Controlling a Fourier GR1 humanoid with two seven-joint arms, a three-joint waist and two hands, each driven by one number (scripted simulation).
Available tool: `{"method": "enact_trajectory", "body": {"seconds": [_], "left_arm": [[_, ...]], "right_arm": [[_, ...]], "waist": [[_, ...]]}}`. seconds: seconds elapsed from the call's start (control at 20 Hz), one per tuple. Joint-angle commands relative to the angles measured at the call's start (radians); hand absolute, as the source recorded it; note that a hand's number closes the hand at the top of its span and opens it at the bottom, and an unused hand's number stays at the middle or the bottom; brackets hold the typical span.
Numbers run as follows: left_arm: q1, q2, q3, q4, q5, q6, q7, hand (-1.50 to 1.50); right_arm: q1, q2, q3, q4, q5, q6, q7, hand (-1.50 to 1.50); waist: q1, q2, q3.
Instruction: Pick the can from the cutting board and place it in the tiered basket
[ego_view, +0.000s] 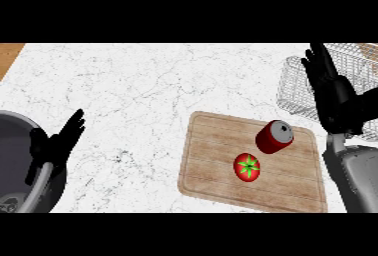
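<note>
Above the cutting board (221, 172) and can (275, 136), the right hand (332, 90) hovers, fingers straight and spread.

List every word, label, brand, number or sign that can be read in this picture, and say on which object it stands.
None can be read: the red can, the tomato, the cutting board, the wire basket and the counter show no writing.

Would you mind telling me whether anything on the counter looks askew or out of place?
Nothing stands out: the red can and tomato sit apart on the cutting board, nothing spilled.
</note>
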Motion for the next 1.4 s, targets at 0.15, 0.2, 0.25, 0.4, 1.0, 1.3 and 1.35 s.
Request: {"method": "enact_trajectory", "body": {"seconds": [0.15,0.2,0.25,0.4,1.0,1.3,1.35], "left_arm": [[-0.067,0.013,0.030,-0.068,-0.148,0.114,-0.054,0.00],[-0.069,0.034,0.056,-0.079,-0.172,0.127,-0.073,0.00],[-0.090,0.087,0.090,-0.098,-0.173,0.098,-0.064,0.00],[-0.077,0.050,0.078,-0.107,-0.170,0.089,0.001,0.00],[-0.033,-0.059,0.112,-0.195,-0.291,0.063,0.019,0.00],[-0.073,-0.101,0.161,-0.142,-0.340,0.008,-0.005,0.00],[-0.049,-0.145,0.123,-0.152,-0.385,0.020,-0.040,0.00]], "right_arm": [[0.039,-0.011,-0.083,-0.010,-0.189,0.151,0.029,1.50],[0.055,0.014,-0.082,-0.048,-0.221,0.149,0.042,1.50],[0.038,-0.004,-0.129,-0.027,-0.284,0.180,0.065,1.50],[0.203,-0.145,-0.142,0.121,0.061,-0.096,0.147,-1.50],[0.342,-0.452,-0.131,-0.281,-0.024,0.223,0.454,-1.50],[0.191,-0.554,-0.033,-0.383,-0.102,0.375,0.742,-1.50],[0.102,-0.577,-0.039,-0.322,-0.118,0.392,0.790,-1.50]], "waist": [[-0.013,-0.027,0.013],[-0.016,-0.030,0.012],[-0.011,-0.030,0.013],[-0.054,-0.025,0.005],[-0.022,-0.034,0.007],[-0.004,-0.025,0.007],[0.017,-0.021,0.007]]}}
